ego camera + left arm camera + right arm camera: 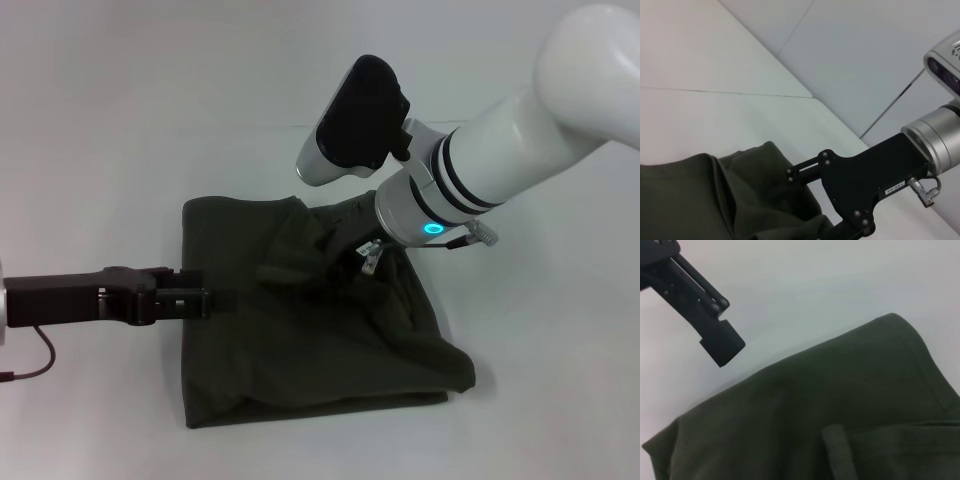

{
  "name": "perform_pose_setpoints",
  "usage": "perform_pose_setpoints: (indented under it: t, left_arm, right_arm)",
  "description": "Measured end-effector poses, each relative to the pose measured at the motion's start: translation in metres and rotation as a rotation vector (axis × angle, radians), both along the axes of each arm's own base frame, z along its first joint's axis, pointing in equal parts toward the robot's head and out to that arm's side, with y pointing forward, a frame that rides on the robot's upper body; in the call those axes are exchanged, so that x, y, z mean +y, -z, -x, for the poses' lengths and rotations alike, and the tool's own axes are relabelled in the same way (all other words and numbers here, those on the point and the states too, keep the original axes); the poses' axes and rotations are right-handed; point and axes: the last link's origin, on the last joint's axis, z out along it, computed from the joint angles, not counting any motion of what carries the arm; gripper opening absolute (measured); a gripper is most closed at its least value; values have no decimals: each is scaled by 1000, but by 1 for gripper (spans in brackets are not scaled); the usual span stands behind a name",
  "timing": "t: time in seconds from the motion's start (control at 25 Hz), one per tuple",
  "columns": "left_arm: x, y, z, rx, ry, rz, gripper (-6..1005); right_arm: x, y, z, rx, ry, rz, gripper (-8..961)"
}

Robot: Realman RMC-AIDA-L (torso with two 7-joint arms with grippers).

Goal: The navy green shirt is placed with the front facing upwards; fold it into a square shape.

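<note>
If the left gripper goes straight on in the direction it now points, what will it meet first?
Most likely the navy green shirt. In the head view the left gripper points sideways across the table with its tip at the shirt's near edge. Its height above the cloth is unclear, so it may slide over the fabric instead.

Right gripper fingers concealed behind own wrist, over navy green shirt; opening not discernible. Chest print, collar hidden within folds. Left gripper arm cut off at 9 o'clock edge.

Left end effector low, right lower.
</note>
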Motion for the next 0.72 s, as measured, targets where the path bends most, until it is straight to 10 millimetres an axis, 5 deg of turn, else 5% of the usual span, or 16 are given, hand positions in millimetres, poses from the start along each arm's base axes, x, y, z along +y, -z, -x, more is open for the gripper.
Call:
perform_pose_setpoints:
  t: [0.24,0.44,0.56,0.72]
  left_arm:
    - [-1,2,0,-6,-3,6,905]
    - [-1,2,1,-6,-4,7,905]
    - [-1,2,1,-6,-3,7,905]
    - [-1,2,1,-5,2,6,905]
  right_arm:
    - [-1,3,-1,-11,-13,-5,786]
    - [-3,7,-1,-32,-35,2,574]
    - [-3,7,-1,-30,-37,1,315]
    - [-4,6,-1,-30,-38,2,230]
